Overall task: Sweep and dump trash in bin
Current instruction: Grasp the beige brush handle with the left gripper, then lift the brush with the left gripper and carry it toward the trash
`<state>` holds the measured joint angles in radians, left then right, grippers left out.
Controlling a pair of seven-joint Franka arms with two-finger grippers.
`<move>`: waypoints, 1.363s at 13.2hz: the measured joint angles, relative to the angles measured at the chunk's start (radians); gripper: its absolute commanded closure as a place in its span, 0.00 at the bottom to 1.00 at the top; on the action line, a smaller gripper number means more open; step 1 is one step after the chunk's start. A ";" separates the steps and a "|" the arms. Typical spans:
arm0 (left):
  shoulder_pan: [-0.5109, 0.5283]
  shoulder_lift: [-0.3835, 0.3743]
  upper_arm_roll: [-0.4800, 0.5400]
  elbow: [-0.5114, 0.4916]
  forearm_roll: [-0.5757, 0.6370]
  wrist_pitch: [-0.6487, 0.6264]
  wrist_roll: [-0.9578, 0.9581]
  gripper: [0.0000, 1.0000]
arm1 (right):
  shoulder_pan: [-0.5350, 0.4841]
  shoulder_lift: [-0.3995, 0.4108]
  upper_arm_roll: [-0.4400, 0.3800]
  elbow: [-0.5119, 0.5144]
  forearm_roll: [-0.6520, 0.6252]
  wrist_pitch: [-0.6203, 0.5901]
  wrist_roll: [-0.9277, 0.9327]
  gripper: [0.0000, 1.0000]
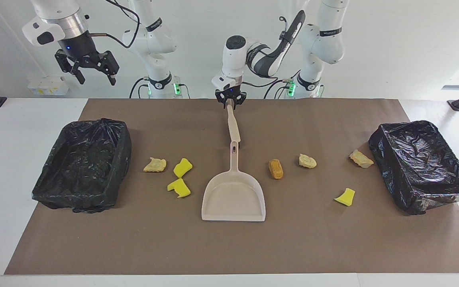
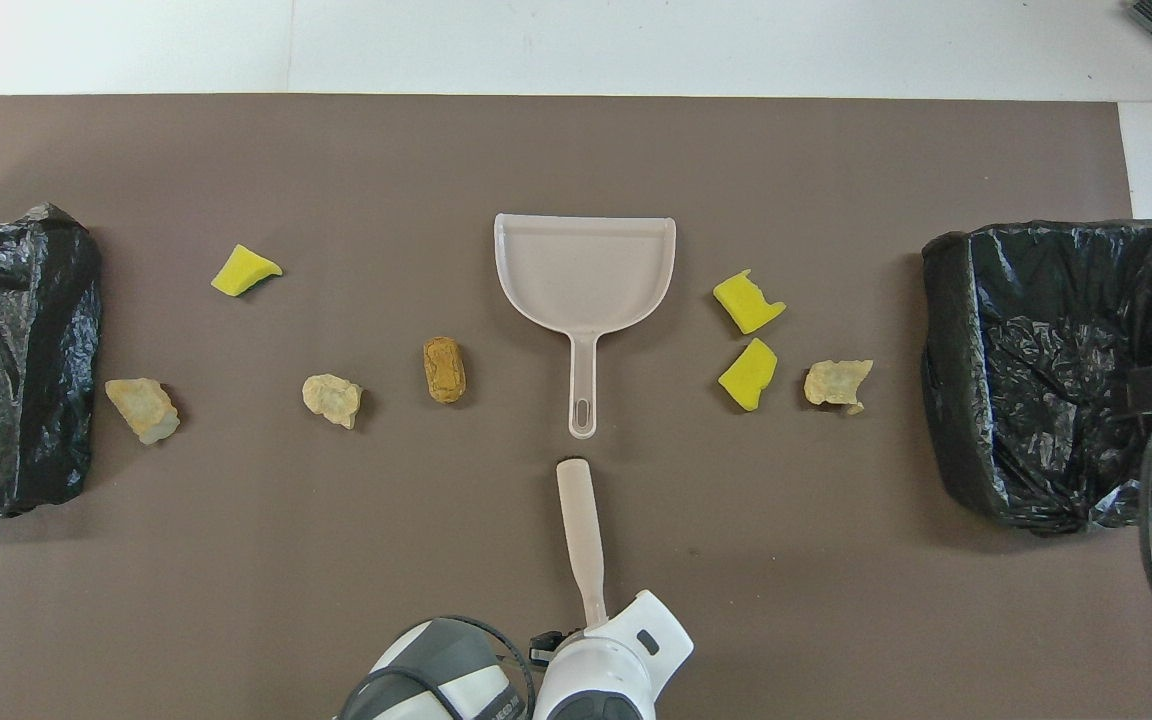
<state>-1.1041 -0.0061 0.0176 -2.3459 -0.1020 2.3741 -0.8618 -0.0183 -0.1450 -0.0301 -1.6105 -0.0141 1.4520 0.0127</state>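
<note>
The left gripper is down at the robots' edge of the brown mat, its fingers around the near end of a beige brush handle; whether they grip it firmly cannot be told. The handle points at the dustpan, which lies flat mid-mat. The right gripper hangs open and empty in the air, waiting above the bin at its own end. The trash is scattered beside the pan: three lumps toward the right arm's end, four lumps toward the left arm's, one close to the second bin.
</note>
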 measured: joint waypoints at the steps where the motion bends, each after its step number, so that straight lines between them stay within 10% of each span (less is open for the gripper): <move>1: 0.000 0.000 0.001 0.000 0.000 0.000 0.000 0.52 | 0.000 0.000 0.000 0.000 0.000 0.000 0.000 0.00; 3: 0.000 -0.001 0.002 0.000 0.000 0.000 -0.001 0.59 | 0.000 0.000 0.000 0.000 0.000 0.000 0.000 0.00; 6: 0.000 -0.003 0.006 0.000 0.000 -0.003 -0.004 1.00 | 0.000 0.000 0.000 0.000 0.000 0.000 0.000 0.00; 18: 0.140 -0.083 0.034 0.144 0.029 -0.338 -0.006 1.00 | 0.000 0.000 0.000 0.000 0.000 0.000 0.000 0.00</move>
<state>-0.9638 -0.0894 0.0513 -2.2023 -0.0734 2.0357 -0.8681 -0.0183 -0.1450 -0.0301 -1.6105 -0.0141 1.4520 0.0127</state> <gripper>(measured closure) 0.727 0.000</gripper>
